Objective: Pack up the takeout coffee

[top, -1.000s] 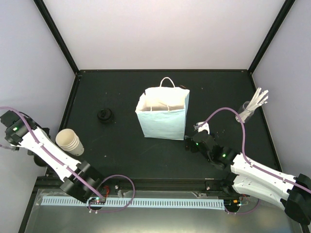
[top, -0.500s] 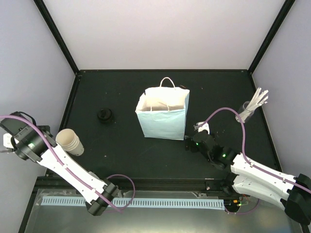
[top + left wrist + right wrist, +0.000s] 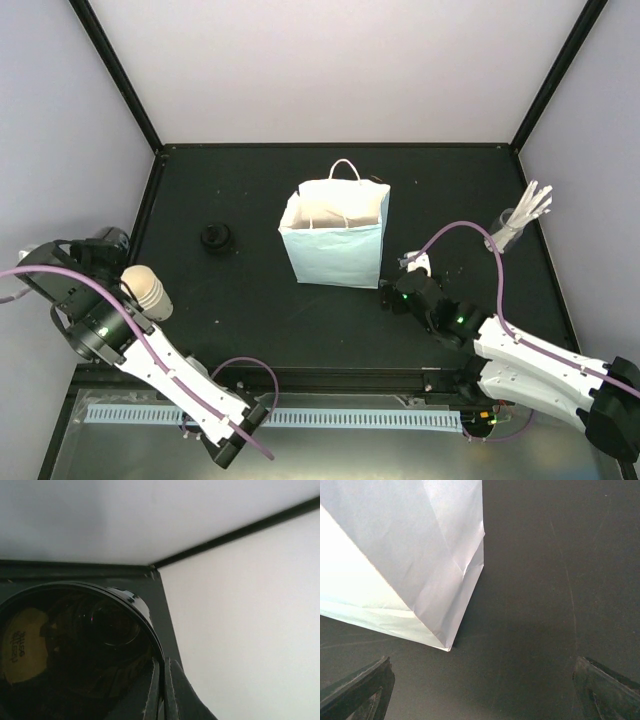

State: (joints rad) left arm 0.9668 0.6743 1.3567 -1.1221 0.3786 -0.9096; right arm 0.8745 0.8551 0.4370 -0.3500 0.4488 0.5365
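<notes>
Top external shows right hand point(image 3: 482, 667) spread wide beside the bag point(image 3: 335, 250), probably to steady it; left hand point(image 3: 161, 690) is clenched near cups point(image 3: 147, 288).

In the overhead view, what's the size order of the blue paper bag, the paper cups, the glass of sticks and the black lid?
Largest: light-blue paper bag.
Next: stack of cream paper cups and glass of white sticks, too alike to rank.
Smallest: black lid.
</notes>
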